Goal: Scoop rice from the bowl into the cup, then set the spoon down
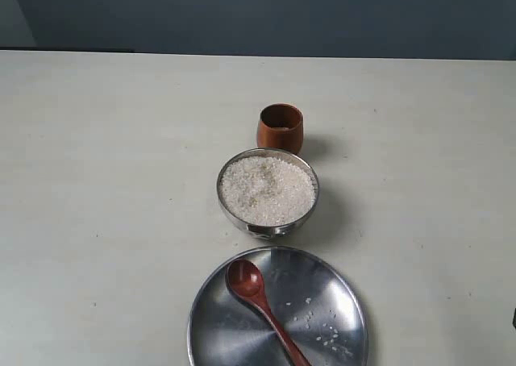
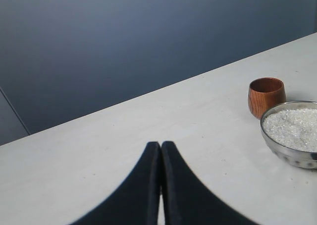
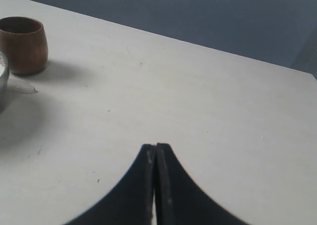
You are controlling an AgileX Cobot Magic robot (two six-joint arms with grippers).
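Observation:
A steel bowl (image 1: pixel 306 206) heaped with white rice (image 1: pixel 267 190) stands mid-table; it also shows in the left wrist view as the bowl (image 2: pixel 292 156) with rice (image 2: pixel 296 128). Right behind it is the reddish-brown wooden cup (image 1: pixel 280 128), also the cup (image 2: pixel 266 96) and cup (image 3: pixel 22 45). The wooden spoon (image 1: pixel 256 295) lies on the steel plate in front, bowl end toward the rice. My left gripper (image 2: pixel 161 144) and right gripper (image 3: pixel 156 146) are both shut on nothing, over bare table well away from the objects. Neither gripper shows in the exterior view.
The large flat steel plate (image 1: pixel 339 289) sits at the near table edge with several stray rice grains (image 1: pixel 326 334) on it. The pale table (image 1: pixel 105 180) stretches bare to left and right. A dark blue wall (image 1: pixel 258 11) runs behind the far edge.

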